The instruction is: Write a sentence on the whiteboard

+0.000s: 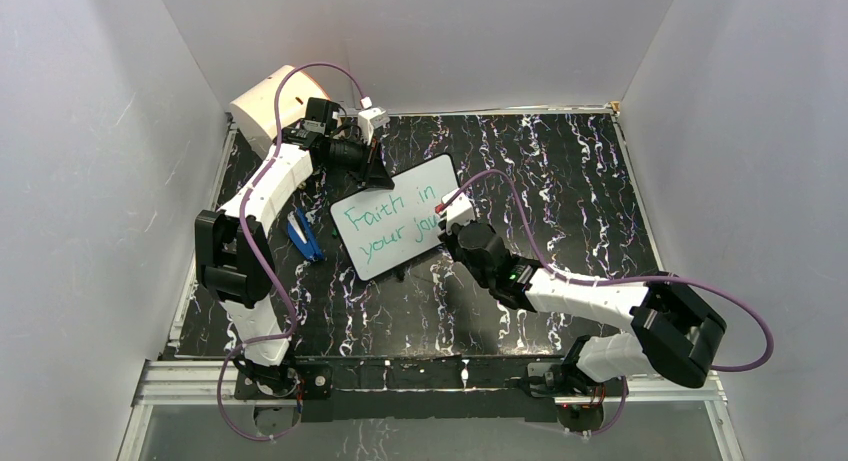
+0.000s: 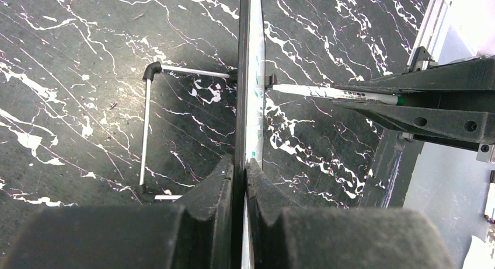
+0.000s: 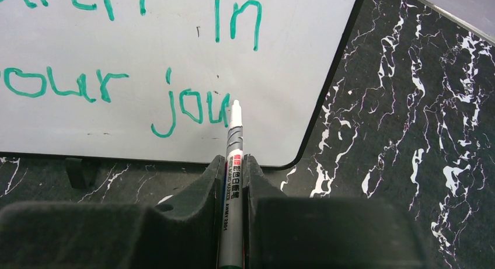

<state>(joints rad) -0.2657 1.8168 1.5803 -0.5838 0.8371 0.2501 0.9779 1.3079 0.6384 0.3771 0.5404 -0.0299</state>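
The whiteboard point(image 1: 400, 216) stands tilted on the black marbled table, with the sentence point(image 1: 390, 226) in green reading "Faith in your jou". My left gripper point(image 1: 375, 173) is shut on its upper left edge. In the left wrist view the whiteboard point(image 2: 252, 76) is edge-on, pinched in that gripper point(image 2: 240, 167). My right gripper point(image 1: 452, 216) is shut on a silver marker point(image 3: 233, 152) whose white tip point(image 3: 236, 105) touches the whiteboard point(image 3: 280, 76) just right of the "jou" at the sentence's point(image 3: 171, 108) end. That marker point(image 2: 333, 93) meets the board's face from the right.
A cream drum point(image 1: 268, 106) sits at the back left corner. A blue object point(image 1: 305, 236) lies on the table left of the board. The board's wire stand point(image 2: 146, 129) rests behind it. White walls close in three sides.
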